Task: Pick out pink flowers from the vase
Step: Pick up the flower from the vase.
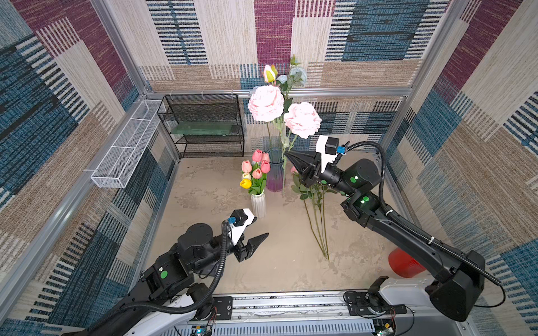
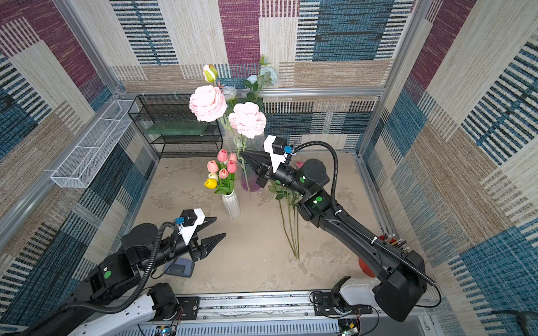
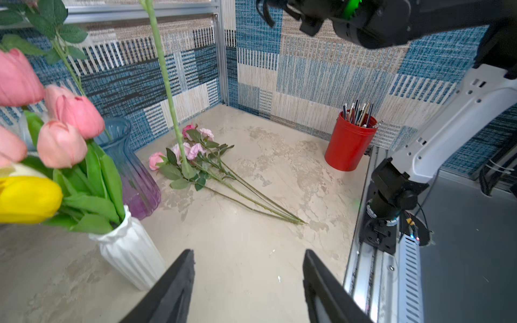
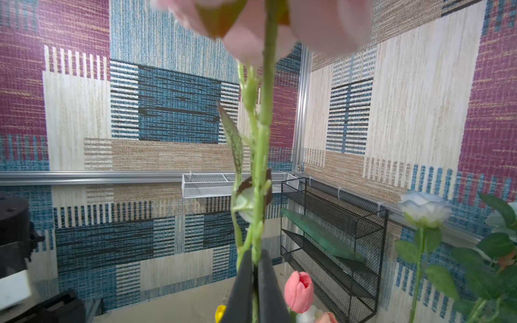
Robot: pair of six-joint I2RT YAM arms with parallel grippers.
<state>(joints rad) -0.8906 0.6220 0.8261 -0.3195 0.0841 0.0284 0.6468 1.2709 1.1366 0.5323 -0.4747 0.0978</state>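
Observation:
Two pale-pink peonies (image 1: pixel 265 103) (image 1: pixel 302 120) stand high above the blue-purple glass vase (image 1: pixel 275 174). My right gripper (image 1: pixel 286 154) (image 4: pixel 254 265) is shut on the green stem (image 4: pixel 263 139) of the nearer peony. That stem (image 3: pixel 167 84) hangs outside the vase, its lower end to the left of several small pink flowers (image 3: pixel 193 148) lying on the table. Salmon-pink tulips (image 1: pixel 257 167) sit with a yellow one in a white ribbed vase (image 1: pixel 258 205). My left gripper (image 1: pixel 260 227) (image 3: pixel 249 254) is open and empty, raised beside the white vase.
A black wire rack (image 1: pixel 203 125) stands at the back left, with a white mesh basket (image 1: pixel 125 151) on the left wall. A red cup (image 3: pixel 348 145) of pencils is at the front right. Pale blue roses (image 4: pixel 423 208) remain in the glass vase.

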